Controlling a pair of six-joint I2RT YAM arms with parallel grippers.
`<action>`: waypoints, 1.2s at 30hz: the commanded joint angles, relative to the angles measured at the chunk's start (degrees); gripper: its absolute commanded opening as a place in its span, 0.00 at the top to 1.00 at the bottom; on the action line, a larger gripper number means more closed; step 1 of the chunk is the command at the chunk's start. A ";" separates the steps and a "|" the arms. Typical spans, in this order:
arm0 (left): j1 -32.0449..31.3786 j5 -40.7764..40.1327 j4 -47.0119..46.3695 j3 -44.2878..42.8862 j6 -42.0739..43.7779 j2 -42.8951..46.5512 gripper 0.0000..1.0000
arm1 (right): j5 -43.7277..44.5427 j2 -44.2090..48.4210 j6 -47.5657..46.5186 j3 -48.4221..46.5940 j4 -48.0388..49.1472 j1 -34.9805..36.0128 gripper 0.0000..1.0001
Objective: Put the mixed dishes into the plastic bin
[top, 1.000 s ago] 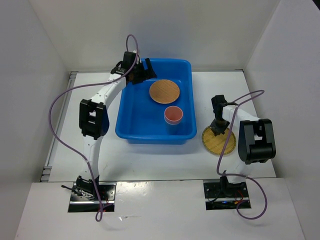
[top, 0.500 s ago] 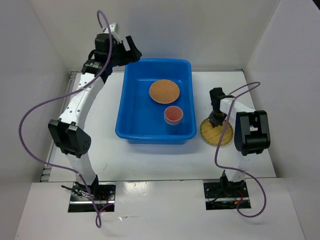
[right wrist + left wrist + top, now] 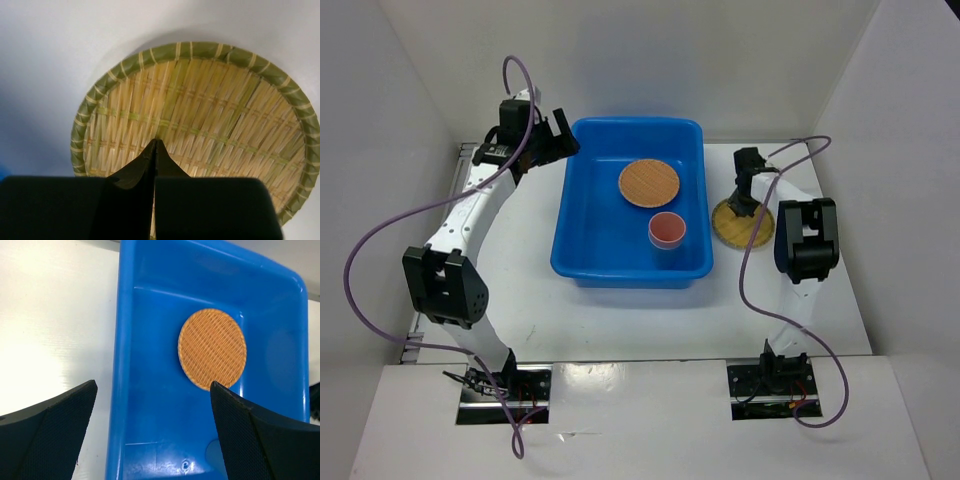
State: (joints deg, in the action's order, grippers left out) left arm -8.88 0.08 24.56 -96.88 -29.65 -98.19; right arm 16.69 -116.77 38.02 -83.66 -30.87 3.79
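Lying under the right fingers [image 3: 132,175] (closed together) is a woven plate [image 3: 210,115].

In bin [image 3: 590,245] lie plate [image 3: 648,183], cup [image 3: 667,230]; another plate [image 3: 735,232] right.

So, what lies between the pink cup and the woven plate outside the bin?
Only the right wall of the blue bin, as the top view shows: the pink cup sits inside it, the woven plate outside.

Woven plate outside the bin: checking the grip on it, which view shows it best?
Right wrist: the woven plate fills the frame, right gripper closed over its middle. Top view shows it small, partly under that gripper. Left wrist misses it.
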 commanded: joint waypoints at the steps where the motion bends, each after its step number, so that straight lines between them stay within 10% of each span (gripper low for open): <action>1: -0.26 0.01 -0.74 0.37 2.14 3.97 0.00 | -1.04 -3.81 -0.14 -8.08 4.51 -0.98 1.00; 11: -0.26 2.47 -1.79 2.05 2.14 4.50 0.00 | 2.91 4.42 -1.03 -7.33 7.31 -0.98 0.90; 18: 0.27 6.07 -3.98 3.63 1.08 7.39 0.00 | 1.77 34.53 8.03 21.23 15.22 -0.98 0.20; 21: 0.80 7.92 -5.48 4.68 0.56 8.54 0.00 | 0.28 42.04 11.37 29.50 18.03 -0.98 0.07; 36: 4.93 15.65 -10.49 12.24 -2.78 15.49 0.00 | -4.31 62.88 33.51 55.87 29.29 -3.09 0.05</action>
State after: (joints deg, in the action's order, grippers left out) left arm -4.64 13.02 17.80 -85.30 -31.40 -85.69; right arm 11.60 -59.79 64.99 -29.95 -10.22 1.89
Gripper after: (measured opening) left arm 1.001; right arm 0.959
